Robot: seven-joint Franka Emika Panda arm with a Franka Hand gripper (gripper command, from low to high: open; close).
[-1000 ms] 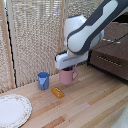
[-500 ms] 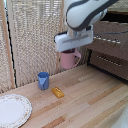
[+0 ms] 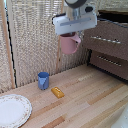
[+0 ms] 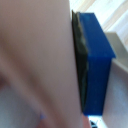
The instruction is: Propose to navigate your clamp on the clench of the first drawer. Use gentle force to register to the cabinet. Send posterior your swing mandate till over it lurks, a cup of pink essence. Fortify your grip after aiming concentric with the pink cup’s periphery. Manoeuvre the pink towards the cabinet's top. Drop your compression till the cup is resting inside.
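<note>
With its fingers point(image 4: 92, 65) clamped on the pink cup point(image 3: 69, 44), the clamp point(image 3: 74, 34) should carry it higher toward the cabinet point(image 3: 112, 42), clearing its top edge.

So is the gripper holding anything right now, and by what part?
Yes, the gripper holds the pink cup by its top rim, lifted well above the table.

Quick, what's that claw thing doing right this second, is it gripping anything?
Gripper: closed on the pink cup, holding it in the air, clear of the wooden table.
</note>
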